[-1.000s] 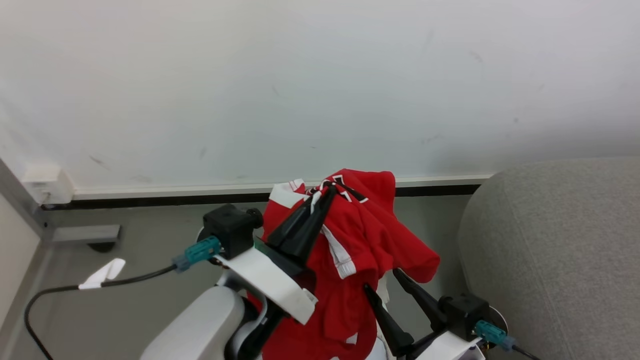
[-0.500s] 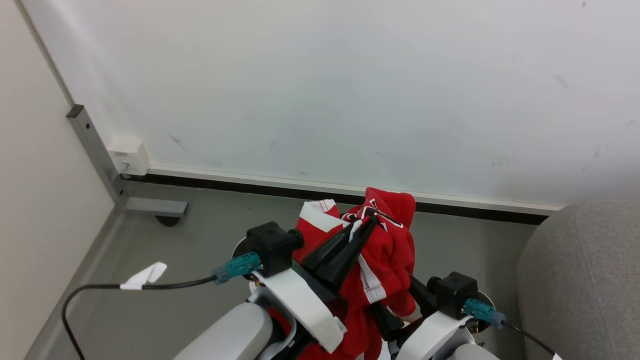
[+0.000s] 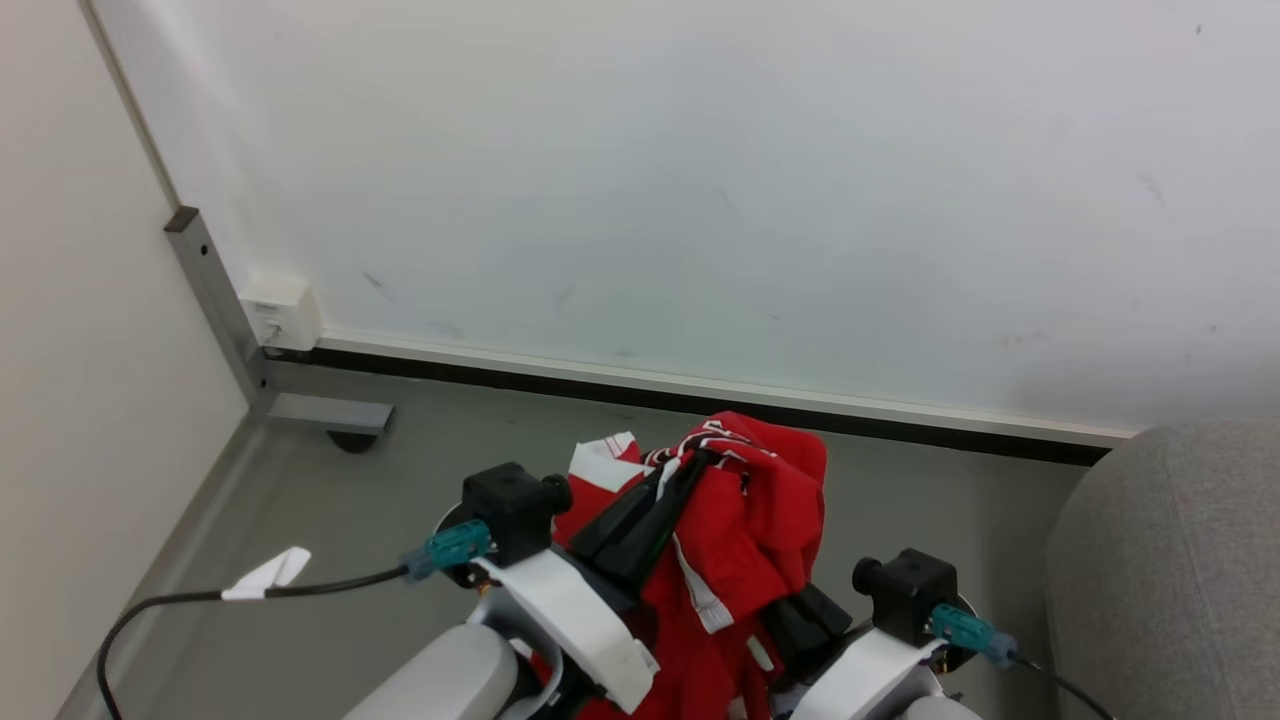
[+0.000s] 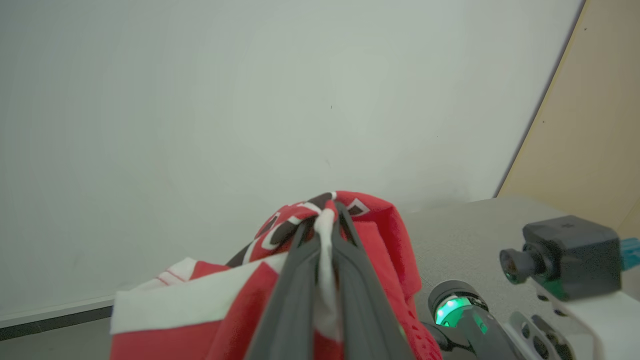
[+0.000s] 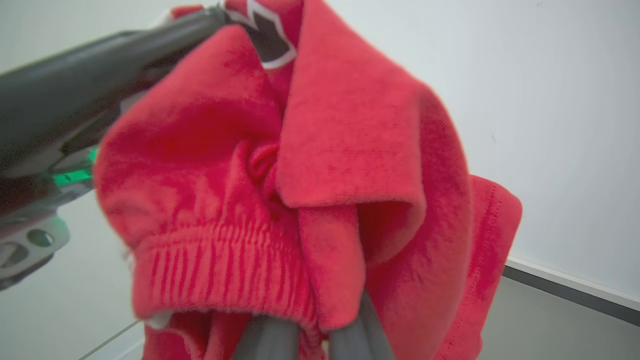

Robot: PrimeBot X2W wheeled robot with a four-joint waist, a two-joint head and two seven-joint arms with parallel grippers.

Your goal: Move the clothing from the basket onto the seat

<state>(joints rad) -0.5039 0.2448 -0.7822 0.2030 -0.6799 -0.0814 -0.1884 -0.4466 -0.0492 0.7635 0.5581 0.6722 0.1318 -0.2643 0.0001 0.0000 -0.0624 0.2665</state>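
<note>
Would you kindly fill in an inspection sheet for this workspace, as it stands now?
Surface: grey floor.
Job's things: red jersey bunched and held off the floor; sofa at the head view's right edge, apart from it.
Clutter: nothing seen.
Grippers: left gripper shut on the jersey's white trim; right gripper under draped cloth, grip unclear.
Cables: black cable with a white tag loops from the left wrist; a second cable leaves the right wrist.
Surroundings: white wall, dark skirting strip, grey metal post, white box in the corner.
</note>
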